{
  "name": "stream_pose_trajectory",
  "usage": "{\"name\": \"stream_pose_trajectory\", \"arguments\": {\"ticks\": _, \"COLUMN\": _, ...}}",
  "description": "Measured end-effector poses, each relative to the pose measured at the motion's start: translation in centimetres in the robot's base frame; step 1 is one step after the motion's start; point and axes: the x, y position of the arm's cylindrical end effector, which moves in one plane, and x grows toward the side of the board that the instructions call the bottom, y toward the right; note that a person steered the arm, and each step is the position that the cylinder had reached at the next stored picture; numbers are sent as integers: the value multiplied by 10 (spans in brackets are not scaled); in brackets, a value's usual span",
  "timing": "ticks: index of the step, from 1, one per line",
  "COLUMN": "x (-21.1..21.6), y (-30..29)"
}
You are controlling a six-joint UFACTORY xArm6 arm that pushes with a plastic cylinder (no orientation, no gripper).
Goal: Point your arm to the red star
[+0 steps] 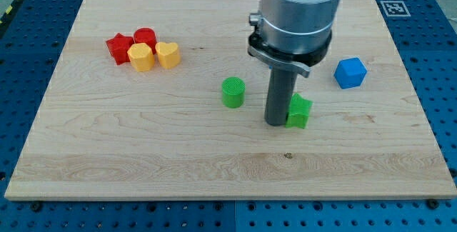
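The red star [118, 48] lies near the board's upper left, at the left end of a tight cluster. Touching it are a red cylinder [145, 37] and a yellow hexagon block [141, 57], with a yellow heart [168, 54] to the right of the hexagon. My tip [276, 122] rests on the board right of centre, far to the right of the red star. It stands against the left side of a green star-like block [299, 111], with a green cylinder [233, 92] a little to its left.
A blue cube [350, 73] sits at the view's right, above and right of my tip. The wooden board [214, 168] lies on a blue perforated table. The arm's grey body hangs over the board's upper middle.
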Motion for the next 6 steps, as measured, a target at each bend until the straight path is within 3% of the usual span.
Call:
{"name": "stream_pose_trajectory", "arguments": {"ticks": 2, "x": 11, "y": -8}}
{"name": "stream_pose_trajectory", "arguments": {"ticks": 3, "x": 24, "y": -66}}
{"name": "stream_pose_trajectory", "arguments": {"ticks": 5, "x": 13, "y": -243}}
{"name": "stream_pose_trajectory", "arguments": {"ticks": 6, "x": -31, "y": -324}}
